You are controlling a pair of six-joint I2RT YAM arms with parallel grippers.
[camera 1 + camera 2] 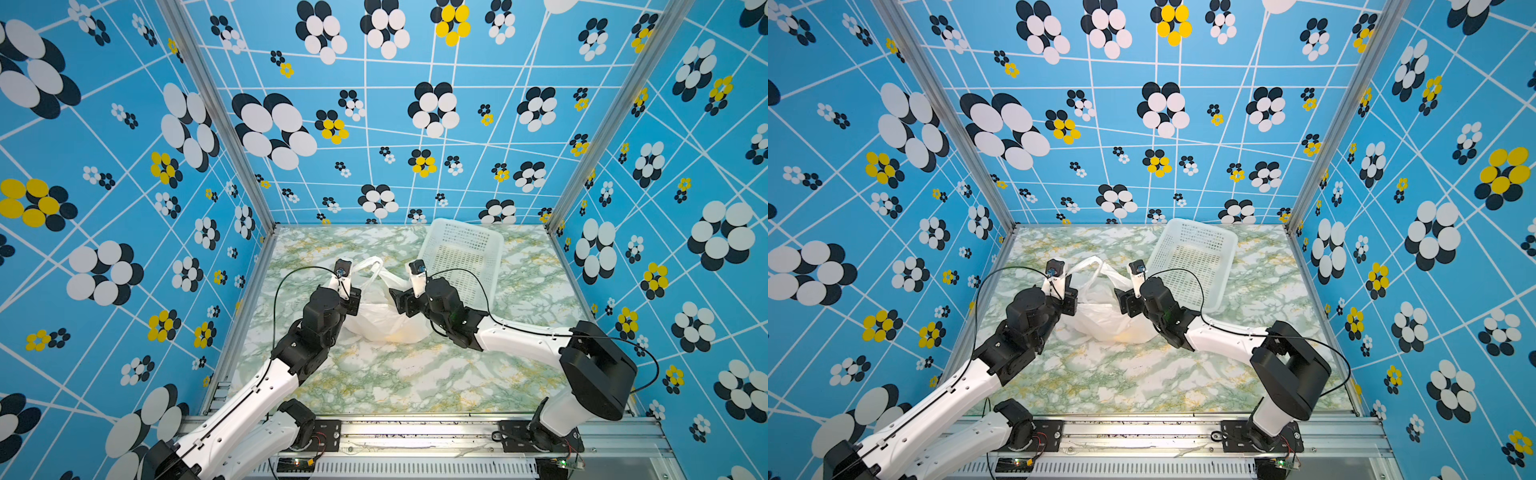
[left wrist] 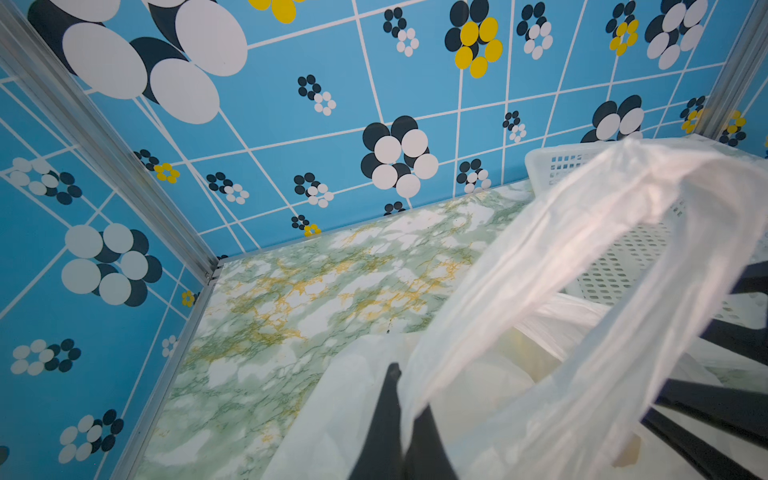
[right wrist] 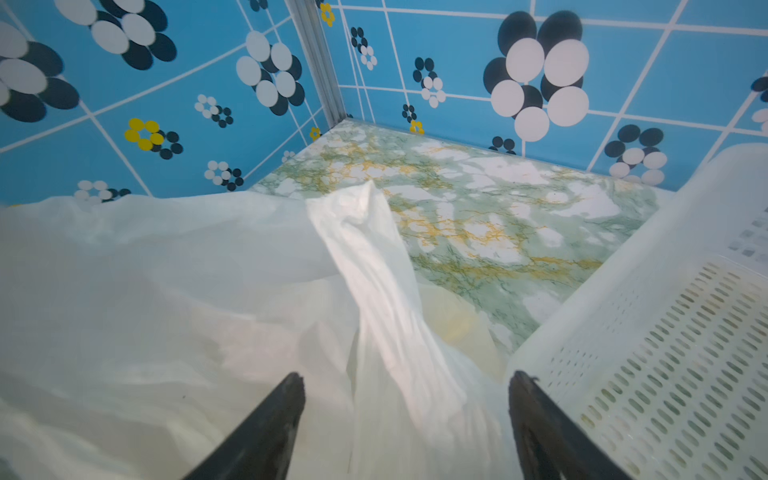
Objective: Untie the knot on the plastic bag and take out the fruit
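The white plastic bag lies mid-table in both top views, its loop handles raised. My left gripper is shut on the bag's film at the foot of one handle, which stretches away from it. At the bag's right side, my right gripper is open. A twisted handle strip stands between its jaws, untouched. The knot shows in no view. The fruit shows only as faint yellow shapes through the film.
A white perforated basket stands at the back right, close beside my right gripper. The marble-patterned table is walled in by blue flowered panels on three sides.
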